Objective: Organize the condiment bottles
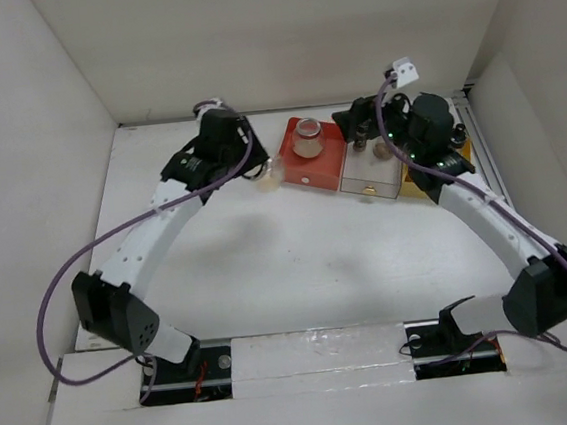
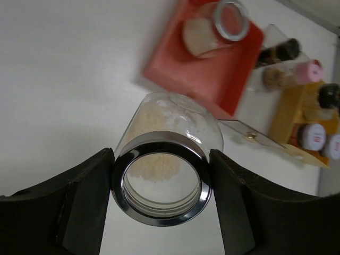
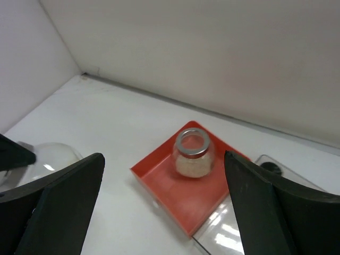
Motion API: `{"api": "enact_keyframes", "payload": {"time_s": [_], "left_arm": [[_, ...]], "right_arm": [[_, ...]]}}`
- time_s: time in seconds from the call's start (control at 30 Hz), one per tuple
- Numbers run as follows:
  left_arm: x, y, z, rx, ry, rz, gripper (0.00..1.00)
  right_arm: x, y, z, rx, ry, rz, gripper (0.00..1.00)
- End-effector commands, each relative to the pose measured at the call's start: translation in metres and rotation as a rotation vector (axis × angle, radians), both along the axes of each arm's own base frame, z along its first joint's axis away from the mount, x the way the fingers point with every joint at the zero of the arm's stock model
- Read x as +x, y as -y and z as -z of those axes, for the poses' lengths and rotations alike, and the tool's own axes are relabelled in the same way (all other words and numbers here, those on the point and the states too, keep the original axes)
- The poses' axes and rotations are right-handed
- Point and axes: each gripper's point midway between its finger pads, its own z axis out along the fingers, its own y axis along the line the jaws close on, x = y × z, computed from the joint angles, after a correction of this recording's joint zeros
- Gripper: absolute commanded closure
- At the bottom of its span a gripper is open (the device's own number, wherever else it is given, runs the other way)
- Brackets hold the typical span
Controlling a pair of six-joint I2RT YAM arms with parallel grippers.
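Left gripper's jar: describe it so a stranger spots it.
Find the red tray by the back wall. Left of it is a clear, silver-rimmed jar of pale grains. Unlike its twin inside the tray, it is clamped by the left gripper.

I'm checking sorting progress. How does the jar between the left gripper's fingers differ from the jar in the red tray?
The gripped jar is tilted, its silver-ringed mouth toward the wrist camera; the tray jar stands upright. The gripped jar is outside the red tray, over white table, clamped at its rim by the left gripper; the tray jar stands free, untouched. Both are clear, silver-rimmed and hold pale grains.
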Motion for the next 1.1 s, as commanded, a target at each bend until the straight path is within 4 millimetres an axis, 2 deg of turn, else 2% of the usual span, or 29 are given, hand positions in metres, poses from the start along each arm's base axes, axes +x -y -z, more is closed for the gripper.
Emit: {"api": "enact_keyframes", "payload": {"time_s": [0.0, 0.03, 0.07, 0.1, 0.13, 0.17, 0.2, 0.23, 0.27, 0.3, 0.33, 0.4, 0.47, 0.5, 0.53, 0.57, 0.67, 0.7, 0.73, 0.8, 0.93, 1.07], "left_arm": [[0.034, 0.051, -0.038, -0.086, 0.133, 0.089, 0.67], [0.037, 0.065, -0.038, -0.093, 0.142, 0.112, 0.67], [0.045, 0.08, -0.06, -0.12, 0.189, 0.129, 0.67], [0.052, 0.109, -0.042, -0.106, 0.155, 0.17, 0.67], [0.056, 0.124, -0.041, -0.091, 0.154, 0.194, 0.67], [0.064, 0.141, -0.078, -0.121, 0.23, 0.213, 0.67], [0.069, 0.154, -0.083, -0.101, 0.246, 0.236, 0.67], [0.077, 0.178, -0.049, -0.056, 0.183, 0.267, 0.67], [0.085, 0.187, -0.051, -0.066, 0.187, 0.276, 0.67], [0.093, 0.196, -0.078, -0.102, 0.246, 0.291, 0.67], [0.1, 0.212, -0.056, -0.094, 0.218, 0.312, 0.67], [0.102, 0.233, -0.066, -0.142, 0.252, 0.357, 0.66], [0.109, 0.25, -0.06, -0.16, 0.28, 0.387, 0.66], [0.106, 0.259, -0.058, -0.166, 0.289, 0.414, 0.64], [0.109, 0.263, -0.062, -0.176, 0.307, 0.414, 0.63], [0.11, 0.274, -0.054, -0.18, 0.312, 0.439, 0.63], [0.11, 0.293, -0.054, -0.185, 0.349, 0.481, 0.62], [0.11, 0.302, -0.045, -0.188, 0.349, 0.491, 0.62], [0.111, 0.303, -0.049, -0.188, 0.371, 0.496, 0.62], [0.113, 0.315, -0.034, -0.181, 0.372, 0.511, 0.6], [0.119, 0.325, -0.031, -0.198, 0.401, 0.532, 0.6], [0.119, 0.333, -0.008, -0.161, 0.391, 0.556, 0.59]], "right_arm": [[-0.017, 0.038, -0.058, 0.015, 0.099, 0.08, 0.01], [-0.021, 0.045, -0.06, 0.016, 0.102, 0.1, 0.01], [-0.027, 0.047, -0.061, 0.017, 0.103, 0.1, 0.01], [-0.037, 0.056, -0.075, 0.026, 0.132, 0.114, 0.01], [-0.04, 0.065, -0.072, 0.021, 0.118, 0.138, 0.01], [-0.045, 0.066, -0.071, 0.02, 0.116, 0.138, 0.01], [-0.055, 0.075, -0.084, 0.03, 0.145, 0.16, 0.01], [-0.058, 0.083, -0.079, 0.025, 0.131, 0.183, 0.01], [-0.062, 0.088, -0.082, 0.027, 0.138, 0.192, 0.01], [-0.069, 0.094, -0.086, 0.029, 0.148, 0.203, 0.01], [-0.072, 0.098, -0.086, 0.03, 0.153, 0.213, 0.01], [-0.075, 0.109, -0.082, 0.023, 0.141, 0.233, 0.01], [-0.08, 0.114, -0.089, 0.025, 0.161, 0.238, 0.01], [-0.079, 0.117, -0.085, 0.022, 0.152, 0.249, 0.01], [-0.079, 0.117, -0.082, 0.02, 0.143, 0.249, 0.01], [-0.079, 0.117, -0.082, 0.02, 0.143, 0.249, 0.01], [-0.079, 0.116, -0.082, 0.019, 0.143, 0.238, 0.01], [-0.079, 0.116, -0.082, 0.019, 0.143, 0.238, 0.01], [-0.08, 0.114, -0.082, 0.018, 0.144, 0.229, 0.01], [-0.079, 0.114, -0.077, 0.015, 0.133, 0.229, 0.01], [-0.079, 0.114, -0.077, 0.015, 0.133, 0.229, 0.01], [-0.079, 0.114, -0.077, 0.015, 0.133, 0.229, 0.01]]}}
